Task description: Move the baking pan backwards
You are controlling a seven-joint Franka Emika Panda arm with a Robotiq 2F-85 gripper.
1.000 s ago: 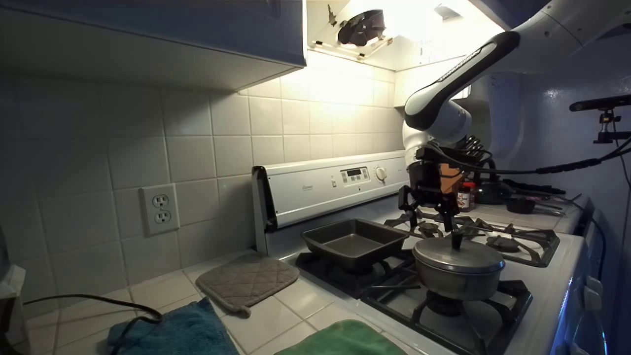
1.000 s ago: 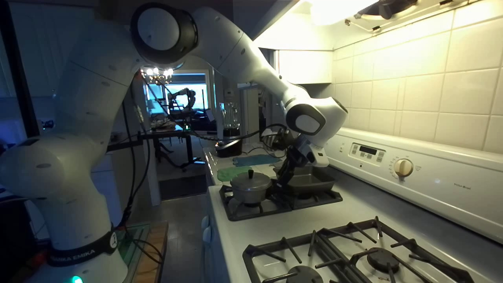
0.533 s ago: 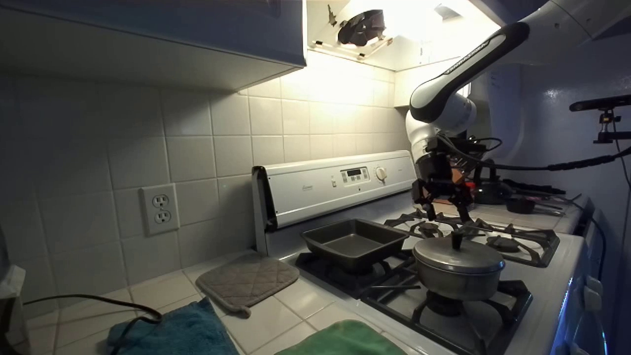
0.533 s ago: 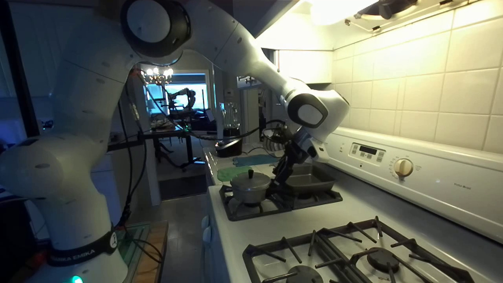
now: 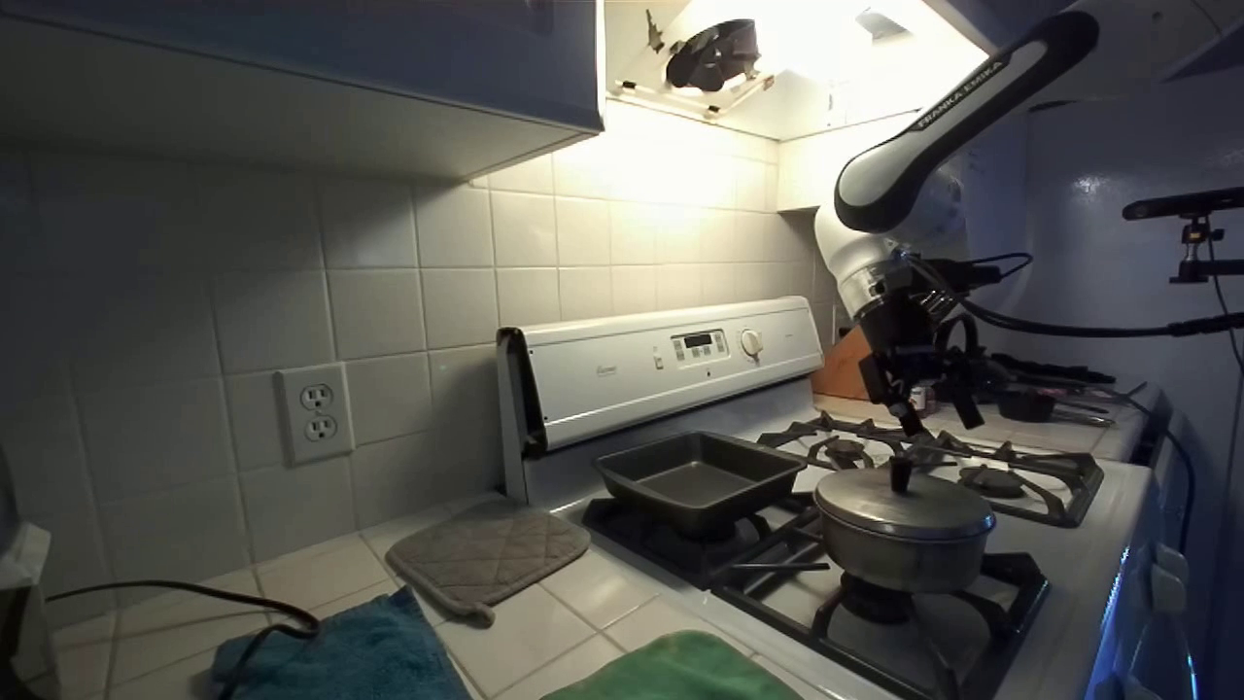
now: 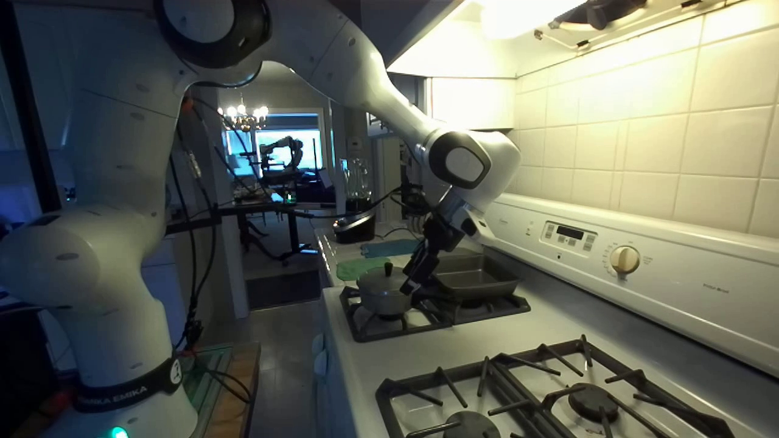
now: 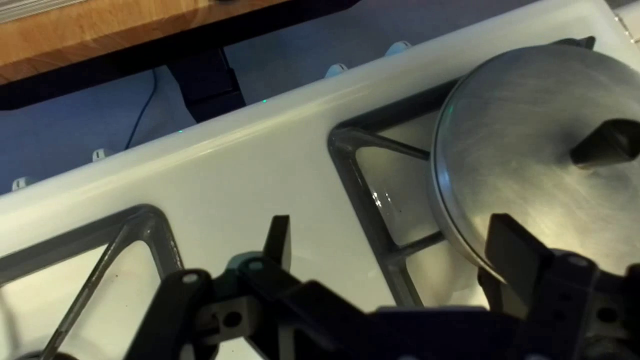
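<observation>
In an exterior view, we see a wall outlet (image 5: 317, 412), the baking pan (image 5: 698, 478) at the stove's (image 5: 1079, 552) near rear corner, a pot (image 5: 904, 544) at the near front corner, and the gripper (image 5: 941, 418), jaws spread. Unlike the wrist view, an exterior view shows a chandelier (image 6: 243, 118).

Behind the stove (image 6: 517, 331) we see a pale tiled wall (image 6: 639, 146), washed by a bright light (image 6: 523, 17) above the stove; in front of it we see dim floor (image 6: 277, 350), and well beyond it we make out a lit chandelier (image 6: 244, 119) and a bright window (image 6: 308, 145)
</observation>
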